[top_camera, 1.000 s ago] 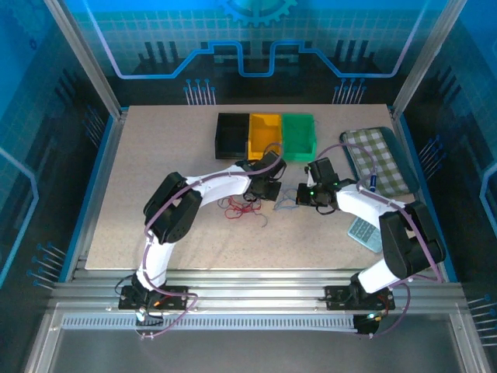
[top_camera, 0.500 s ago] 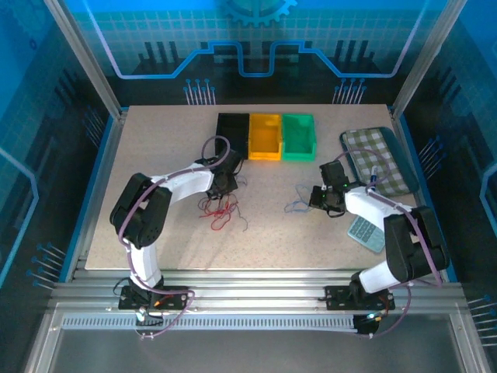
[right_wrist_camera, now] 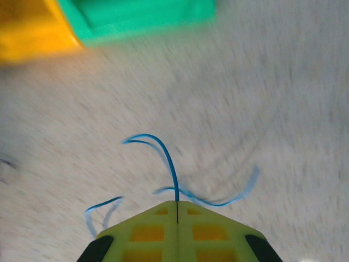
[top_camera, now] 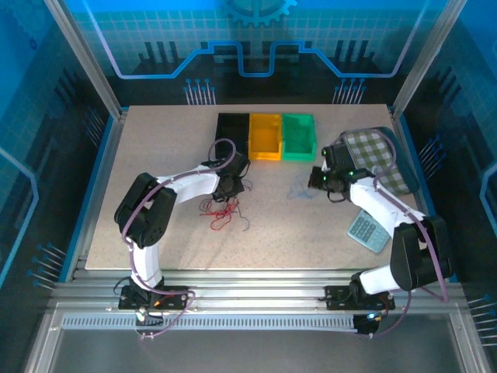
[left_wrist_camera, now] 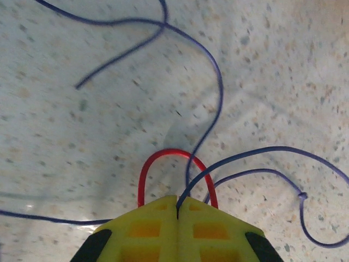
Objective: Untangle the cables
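Squarely — cables (left_wrist_camera: 172, 151) (thin) between jaws

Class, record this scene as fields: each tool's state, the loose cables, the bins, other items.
left tool: shut on purple cable; red cable loops at its tip
right tool: shut on light blue cable
loose cables: red and dark tangle on table
bins: black bin, yellow bin, green bin, one row
other: checked pouch, calculator

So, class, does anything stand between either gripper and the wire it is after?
Nothing visible does. The left gripper is shut on a purple wire, and the right gripper is shut on a blue wire.
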{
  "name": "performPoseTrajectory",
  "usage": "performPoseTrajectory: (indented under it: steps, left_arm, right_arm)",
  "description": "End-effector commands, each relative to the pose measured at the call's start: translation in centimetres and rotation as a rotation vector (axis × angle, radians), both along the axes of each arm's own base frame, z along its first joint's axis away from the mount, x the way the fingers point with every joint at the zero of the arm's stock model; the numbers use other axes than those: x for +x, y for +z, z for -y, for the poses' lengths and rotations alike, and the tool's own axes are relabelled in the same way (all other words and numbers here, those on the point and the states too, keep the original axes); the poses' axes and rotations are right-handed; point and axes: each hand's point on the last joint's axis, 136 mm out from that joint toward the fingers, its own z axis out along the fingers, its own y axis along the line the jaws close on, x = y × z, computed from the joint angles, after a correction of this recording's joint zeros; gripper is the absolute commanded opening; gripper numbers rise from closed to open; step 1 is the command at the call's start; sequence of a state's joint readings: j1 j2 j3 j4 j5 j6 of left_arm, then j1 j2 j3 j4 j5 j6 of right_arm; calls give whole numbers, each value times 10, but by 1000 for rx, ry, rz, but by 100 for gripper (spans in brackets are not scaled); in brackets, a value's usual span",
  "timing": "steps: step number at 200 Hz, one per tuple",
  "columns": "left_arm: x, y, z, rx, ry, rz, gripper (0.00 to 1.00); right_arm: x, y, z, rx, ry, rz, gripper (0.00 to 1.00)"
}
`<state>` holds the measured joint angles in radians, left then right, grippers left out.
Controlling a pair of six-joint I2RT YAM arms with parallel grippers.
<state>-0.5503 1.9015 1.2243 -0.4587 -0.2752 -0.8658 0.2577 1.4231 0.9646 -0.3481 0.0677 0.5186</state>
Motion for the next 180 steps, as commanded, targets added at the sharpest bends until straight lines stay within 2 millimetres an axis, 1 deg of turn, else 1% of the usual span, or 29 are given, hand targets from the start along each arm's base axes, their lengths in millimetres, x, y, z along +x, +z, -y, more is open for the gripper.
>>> performPoseTrajectory:
  steps: [1, 7, 26, 27, 45, 55, 56, 75, 89, 103, 118, 138, 155, 169, 180]
  left_arm:
    - [1, -7, 18, -56, -15, -32, 0]
    - [2, -7, 19, -57, -17, -34, 0]
    - [2, -8, 23, -68, -23, -40, 0]
    - [2, -8, 23, -68, -23, -40, 0]
    - [1, -10, 26, -82, -27, -51, 0]
    - [0, -9, 26, -83, -32, -53, 0]
    - [0, -9, 26, -82, -33, -53, 0]
    - [-1, -8, 25, -77, -39, -55, 0]
    - [-2, -7, 24, -73, -40, -55, 0]
    - [-3, -6, 23, -70, -43, -54, 0]
    - [-1, -4, 23, -67, -53, -48, 0]
    - [1, -3, 24, -58, -64, -46, 0]
    - [2, -3, 25, -60, -64, -49, 0]
    - [1, -6, 26, -65, -57, -55, 0]
    - [-1, -10, 26, -71, -49, -66, 0]
  right_arm:
    - [37, 79, -8, 34, 26, 203, 1]
    - [47, 92, -10, 39, 28, 225, 1]
    - [74, 116, -17, 47, 39, 268, 1]
    - [78, 118, -18, 49, 38, 272, 1]
    - [104, 129, -18, 44, 10, 286, 1]
    - [119, 126, -15, 37, -12, 268, 1]
    - [120, 128, -15, 37, -13, 271, 1]
    - [147, 114, -13, 45, -39, 229, 1]
    - [163, 95, -10, 40, -59, 190, 1]
    - [176, 75, -5, 18, -79, 156, 1]
    - [184, 54, 0, -2, -102, 110, 1]
    - [190, 37, 8, -48, -126, 60, 1]
    - [195, 33, 12, -102, -140, 55, 2]
    - [195, 33, 22, -187, -176, 53, 2]
    - [192, 33, 35, -275, -225, 39, 2]
